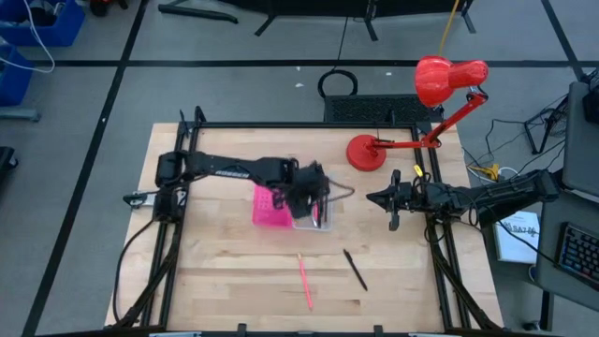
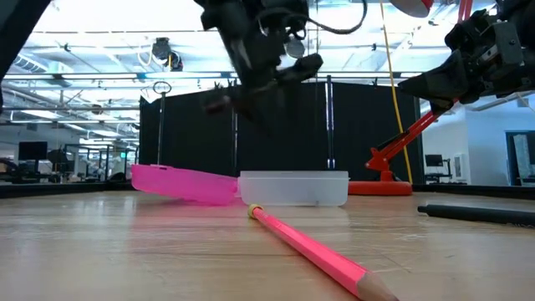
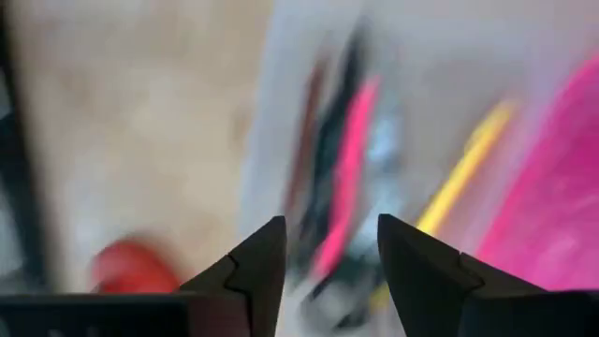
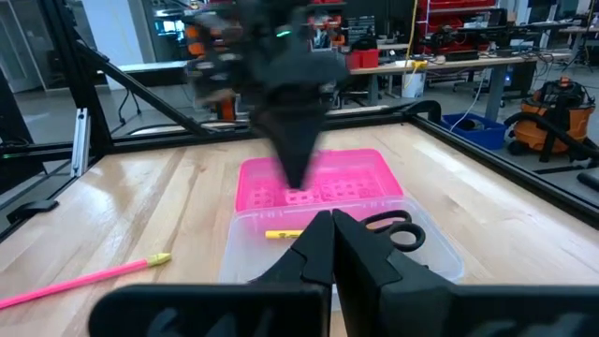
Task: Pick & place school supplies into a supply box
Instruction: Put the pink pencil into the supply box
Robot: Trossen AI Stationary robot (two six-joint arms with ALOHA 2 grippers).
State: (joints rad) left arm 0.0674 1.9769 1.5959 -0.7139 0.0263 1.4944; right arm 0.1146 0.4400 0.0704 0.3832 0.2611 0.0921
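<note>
The clear supply box (image 1: 316, 221) lies mid-table, joined to its pink perforated half (image 1: 269, 208). In the right wrist view it holds black-handled scissors (image 4: 394, 230) and a yellow pencil (image 4: 281, 234). The left wrist view, blurred, shows pink, black and yellow pens in the tray (image 3: 393, 140). My left gripper (image 1: 312, 198) hovers above the tray, pointing down, open and holding nothing (image 3: 329, 229). A pink pencil (image 1: 304, 280) and a black pen (image 1: 355, 270) lie flat on the table nearer the near edge. My right gripper (image 1: 371, 197) waits shut to the tray's right (image 4: 332, 245).
A red desk lamp (image 1: 367, 152) stands on its base at the table's far right, behind the right arm. The black frame rails (image 1: 187, 168) run along the table's left, right and far sides. Bare wood (image 1: 225, 271) lies left of the pink pencil.
</note>
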